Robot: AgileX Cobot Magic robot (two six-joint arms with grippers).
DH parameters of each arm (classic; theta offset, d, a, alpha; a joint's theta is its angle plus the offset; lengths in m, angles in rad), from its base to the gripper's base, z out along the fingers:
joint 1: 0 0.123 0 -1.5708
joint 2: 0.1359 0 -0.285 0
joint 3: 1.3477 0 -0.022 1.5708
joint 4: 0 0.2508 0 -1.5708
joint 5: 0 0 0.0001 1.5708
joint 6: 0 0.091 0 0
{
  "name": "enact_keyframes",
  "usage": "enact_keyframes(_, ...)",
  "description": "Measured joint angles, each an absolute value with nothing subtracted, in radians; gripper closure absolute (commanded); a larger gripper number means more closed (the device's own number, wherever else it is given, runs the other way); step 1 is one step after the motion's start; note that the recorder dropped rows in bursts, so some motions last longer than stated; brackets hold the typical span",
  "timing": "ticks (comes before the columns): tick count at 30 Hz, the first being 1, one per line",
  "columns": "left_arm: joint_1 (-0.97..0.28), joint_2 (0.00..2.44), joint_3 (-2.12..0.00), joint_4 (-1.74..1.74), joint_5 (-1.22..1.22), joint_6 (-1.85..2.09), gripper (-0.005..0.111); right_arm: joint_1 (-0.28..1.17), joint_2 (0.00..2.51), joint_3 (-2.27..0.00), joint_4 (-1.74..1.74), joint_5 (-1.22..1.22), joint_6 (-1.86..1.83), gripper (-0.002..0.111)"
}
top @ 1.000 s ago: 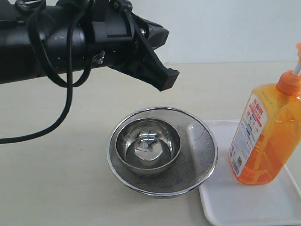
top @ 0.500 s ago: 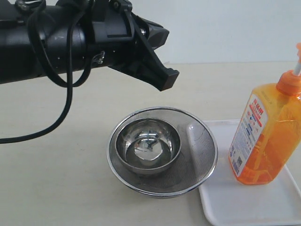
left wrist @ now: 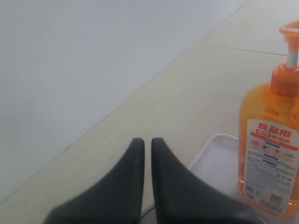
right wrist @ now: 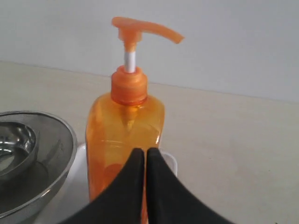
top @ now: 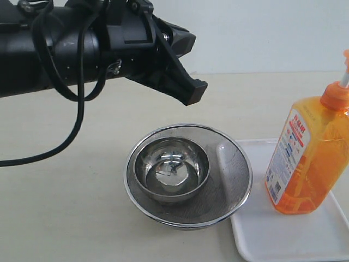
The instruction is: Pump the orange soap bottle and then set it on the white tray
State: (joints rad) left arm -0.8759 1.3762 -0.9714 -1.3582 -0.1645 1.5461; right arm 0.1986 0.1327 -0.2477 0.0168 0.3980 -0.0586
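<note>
Three views, one at a time.

Exterior: the left tool (top: 192, 91) hangs above the bench (top: 54, 218), up and to the left of the mesh strainer (top: 230, 176). Its fingers are pressed together with nothing between them. A black cable (top: 76, 125) loops under the arm. A steel bowl (top: 172, 169) sits inside the mesh strainer. The orange soap bottle (top: 311, 158) stands upright on the white tray (top: 283, 243), at the right of the frame and well apart from the left tool. The mesh strainer's rim overlaps the white tray's left edge.

Left wrist: the left tool (left wrist: 147, 144) is closed, with only a hairline seam between the two black fingers, and it is empty. The orange soap bottle (left wrist: 273, 140) is off to one side on the white tray (left wrist: 210, 154), label facing the camera. It is not in contact with the left tool.

Right wrist: the right tool (right wrist: 145, 154) is also closed, tips together and gripping nothing. The orange soap bottle (right wrist: 126, 116) stands upright directly behind the tips. I can't tell whether the tips touch the bottle wall. The pump head (right wrist: 142, 27) is up with its white stem exposed. The white tray's rim (right wrist: 171, 161) shows just behind the bottle. The mesh strainer (right wrist: 51, 154) with the steel bowl (right wrist: 14, 144) sits just beside the bottle.
</note>
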Motion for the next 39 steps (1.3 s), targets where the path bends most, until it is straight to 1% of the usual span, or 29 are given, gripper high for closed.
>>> enact_keyframes(3,-0.876,1.376,-0.971,-1.358,-0.165,1.546,0.102,0.199,0.095,-0.230,0.081,0.398,-0.155,0.108)
enact_keyframes(7,-0.876,1.376,-0.971,-1.358,-0.165,1.546,0.102,0.199,0.017,-0.189,0.094,0.394,-0.174,0.108)
enact_keyframes(14,-0.876,1.376,-0.971,-1.357,-0.167,1.546,0.102,0.170,0.007,-0.155,0.095,0.417,-0.176,0.108)
enact_keyframes(17,-0.876,1.376,-0.971,-1.357,-0.167,1.546,0.102,0.132,0.007,-0.155,0.100,0.440,-0.178,0.108)
enact_keyframes(21,-0.876,1.376,-0.971,-1.357,-0.167,1.546,0.102,0.048,0.006,-0.155,0.108,0.458,-0.178,0.108)
enact_keyframes(26,-0.876,1.376,-0.971,-1.357,-0.167,1.546,0.102,-0.023,0.006,-0.123,0.116,0.438,-0.163,0.108)
enact_keyframes(32,-0.876,1.376,-0.971,-1.357,-0.167,1.546,0.102,-0.033,0.006,-0.012,0.118,0.387,-0.081,0.108)
enact_keyframes(39,-0.876,1.376,-0.971,-1.357,-0.167,1.546,0.102,-0.034,0.006,-0.005,0.120,0.360,-0.017,0.108)
